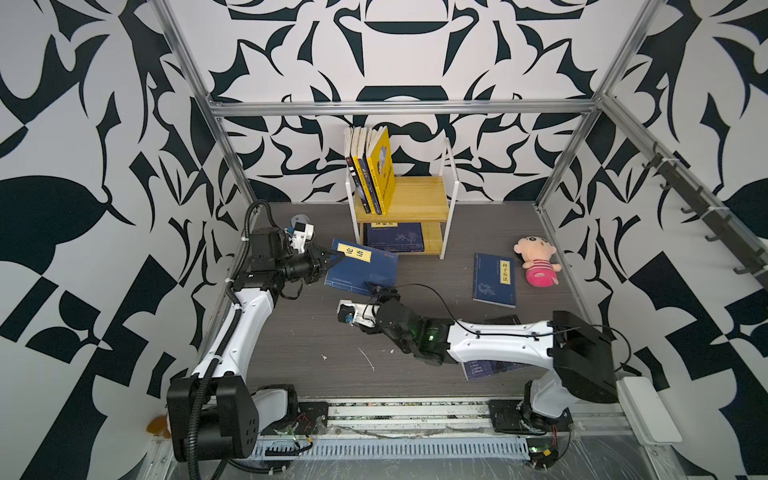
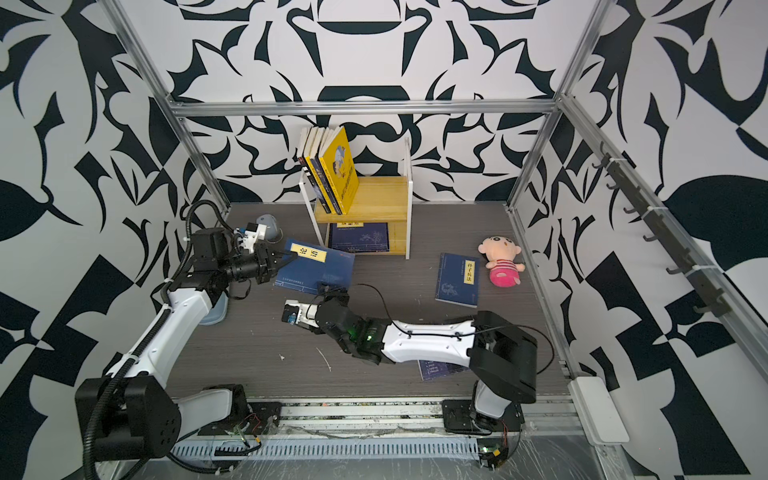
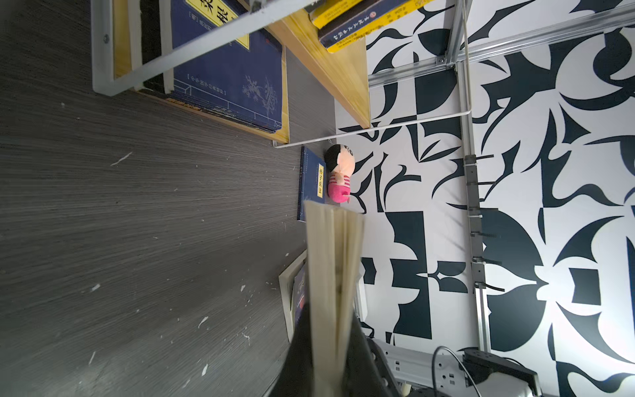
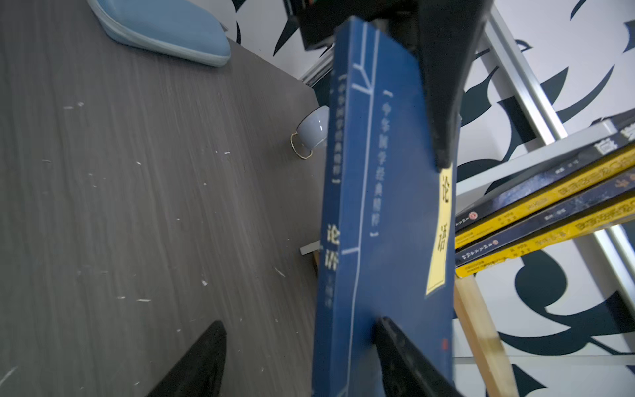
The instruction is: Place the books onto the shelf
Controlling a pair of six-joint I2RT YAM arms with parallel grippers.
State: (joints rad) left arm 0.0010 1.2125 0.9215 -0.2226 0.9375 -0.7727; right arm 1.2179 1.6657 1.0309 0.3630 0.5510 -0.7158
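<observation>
My left gripper (image 1: 334, 259) is shut on the edge of a navy book (image 1: 361, 268) with a yellow title label, holding it tilted above the table left of the shelf (image 1: 419, 195). In the left wrist view its cream page edge (image 3: 333, 268) runs between the jaws. My right gripper (image 1: 374, 289) stands open at the book's near edge. In the right wrist view the spine (image 4: 331, 213) sits between the fingers, one finger (image 4: 402, 354) against the cover. Several books (image 1: 374, 170) stand on the upper board and one (image 1: 395, 237) lies on the lower. Two more (image 1: 494, 279) (image 1: 486, 368) lie on the table.
A pink plush doll (image 1: 536, 262) lies right of the loose navy book. A small pale cup-like object (image 2: 268, 224) sits at the back left behind my left wrist. A light blue case (image 2: 218, 307) lies under the left arm. Aluminium frame posts border the table.
</observation>
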